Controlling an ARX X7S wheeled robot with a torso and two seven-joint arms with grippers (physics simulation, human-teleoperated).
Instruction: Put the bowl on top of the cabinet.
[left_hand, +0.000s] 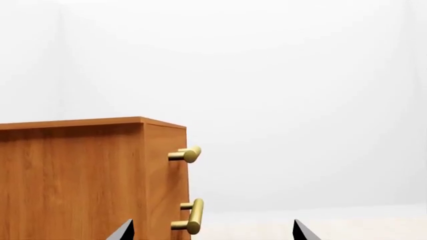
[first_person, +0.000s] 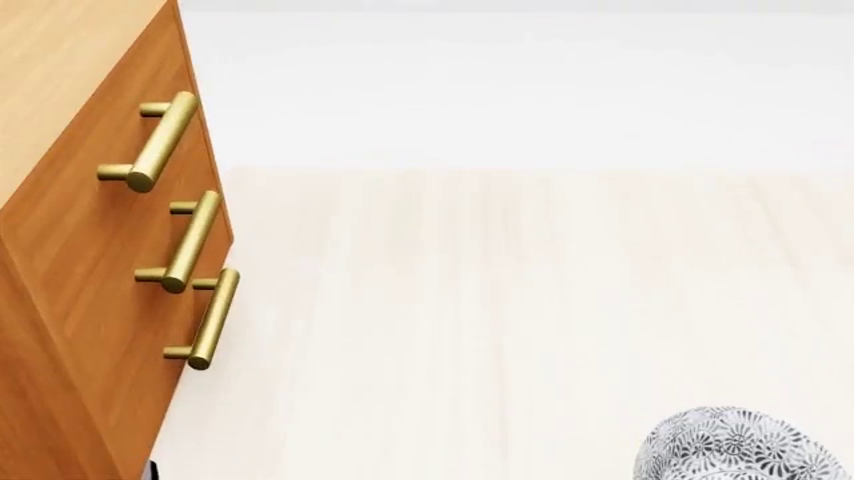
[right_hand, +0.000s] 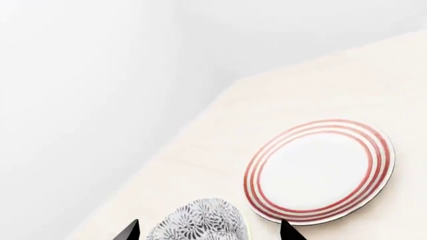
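Some way off from the right gripper (right_hand: 208, 231), whose spread fingers aren't around it yet, sits the bowl (right_hand: 200, 221), low on the pale table (first_person: 507, 300) beside a red-ringed plate (right_hand: 319, 170). Reaching the bowl seems to be the step in hand; next comes closing, then lifting toward the cabinet (first_person: 80, 250). Left gripper (left_hand: 212, 231) hangs open, empty. Walls are plain white.

Lots gets cropped here. The bowl (first_person: 738, 446) is sliced by the head view's bottom edge, and the right wrist view only catches part of it too. The cabinet (first_person: 80, 260) runs off the head view's left side, so its full width is unknown. Each wrist camera shows just two dark tips of the left gripper (left_hand: 212, 231) and right gripper (right_hand: 208, 231).
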